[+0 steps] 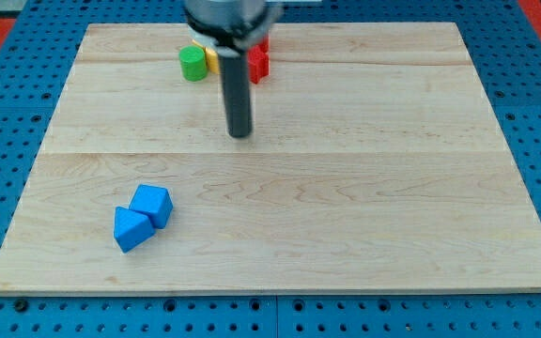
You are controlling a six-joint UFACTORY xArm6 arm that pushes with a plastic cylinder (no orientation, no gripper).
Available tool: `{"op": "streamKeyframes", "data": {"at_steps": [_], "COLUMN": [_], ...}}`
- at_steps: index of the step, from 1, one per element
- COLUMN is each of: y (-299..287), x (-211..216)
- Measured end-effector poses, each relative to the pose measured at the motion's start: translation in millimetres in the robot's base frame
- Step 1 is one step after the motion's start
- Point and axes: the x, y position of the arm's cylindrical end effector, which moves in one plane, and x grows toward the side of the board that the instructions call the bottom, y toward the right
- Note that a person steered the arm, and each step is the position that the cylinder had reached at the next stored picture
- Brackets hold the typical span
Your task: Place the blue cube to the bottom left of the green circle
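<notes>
near the view's top, my tip (240, 134) stands below green cylinder (193, 64).

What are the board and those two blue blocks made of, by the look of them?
The board looks like pale unpainted wood: grain lines and plank seams run across it, with a matt finish. The two blue blocks, touching at the view's lower left, are evenly coloured with a slight sheen; painted wood or plastic, I cannot tell which.

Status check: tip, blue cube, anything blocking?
My tip mid-board, touching no block. Two blue blocks touching at the view's bottom left: blue cube, second blue block. Green circle far off at top. Path between open.
</notes>
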Motion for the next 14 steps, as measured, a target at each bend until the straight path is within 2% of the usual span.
{"op": "streamKeyframes", "data": {"at_steps": [1, 3, 4, 5, 7, 8, 11, 14], "y": [21, 10, -61, -79, -87, -132, -134, -93], "x": [33, 84, 87, 85, 138, 138, 118, 28]}}
